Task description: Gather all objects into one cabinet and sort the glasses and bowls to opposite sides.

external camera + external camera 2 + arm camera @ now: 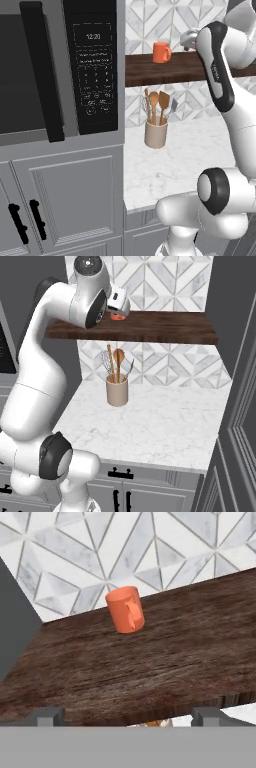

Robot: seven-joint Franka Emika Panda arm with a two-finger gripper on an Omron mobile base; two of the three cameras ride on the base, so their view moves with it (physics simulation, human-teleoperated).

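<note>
Mug [126,609] handle plain from hand view, microwave [60,65] from left base; claw [127,716] spread, empty.

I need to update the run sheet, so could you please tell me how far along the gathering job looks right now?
Nothing looks done yet: an orange mug stands upright on the dark wooden shelf, not in a cabinet. In hand: the open gripper is empty, level with the shelf's front edge and facing the mug. Left: grasping it, carrying it to the cabinet and sorting.
</note>
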